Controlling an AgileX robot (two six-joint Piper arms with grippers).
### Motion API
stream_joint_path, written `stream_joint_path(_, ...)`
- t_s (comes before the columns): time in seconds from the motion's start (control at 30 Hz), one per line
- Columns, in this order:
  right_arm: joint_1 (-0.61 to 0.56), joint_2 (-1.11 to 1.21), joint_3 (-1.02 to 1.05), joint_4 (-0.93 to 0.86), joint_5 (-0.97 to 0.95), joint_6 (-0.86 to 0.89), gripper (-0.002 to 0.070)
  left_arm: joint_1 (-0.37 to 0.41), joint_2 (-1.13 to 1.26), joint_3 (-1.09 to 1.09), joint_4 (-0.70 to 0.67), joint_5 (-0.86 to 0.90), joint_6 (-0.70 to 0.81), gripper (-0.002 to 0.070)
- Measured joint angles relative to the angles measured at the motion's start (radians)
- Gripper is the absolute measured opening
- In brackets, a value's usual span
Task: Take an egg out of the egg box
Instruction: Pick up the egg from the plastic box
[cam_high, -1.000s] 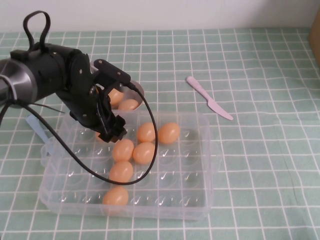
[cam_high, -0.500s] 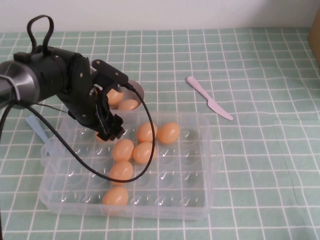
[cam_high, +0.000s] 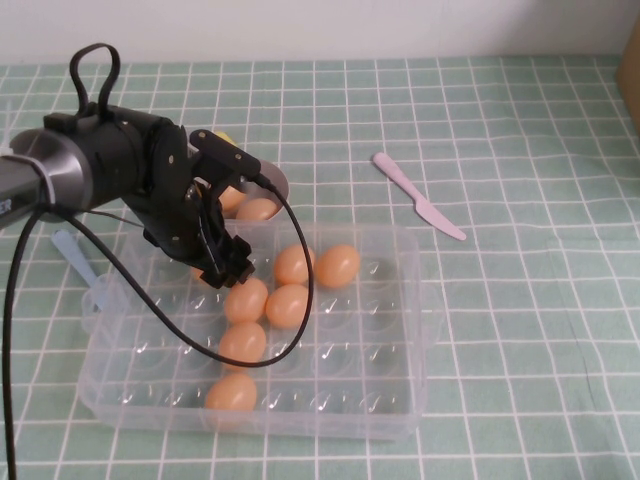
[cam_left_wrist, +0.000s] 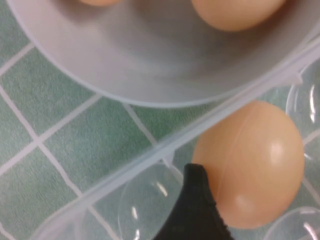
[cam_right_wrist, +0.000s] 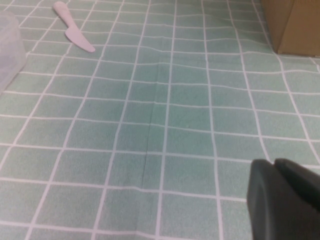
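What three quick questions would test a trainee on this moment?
1. True or false: the pink knife lies inside the egg box.
2. Which gripper hangs over the egg box's rear left corner, beside the egg? A) left gripper B) right gripper, which is over bare tablecloth
3. How many bowl eggs show in the bowl in the high view?
Key: 1 false; 2 A; 3 two.

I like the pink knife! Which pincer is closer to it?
Probably left: the left pincer is over the egg box, across from the pink knife. The right pincer is outside the high view.
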Motion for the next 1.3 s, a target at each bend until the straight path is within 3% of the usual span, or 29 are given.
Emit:
stream_joint_path(1.17, 0.0, 0.0, 0.0, 0.0, 0.0, 0.0, -0.0017, 0.008, 0.03, 0.0, -0.002, -0.053, -0.002, 0.0482)
stream_joint_path(1.3, 0.0, 0.0, 0.0, 0.0, 0.0, 0.0, -0.0017, 0.008, 0.03, 0.0, -0.002, -0.057, -0.002, 0.0447)
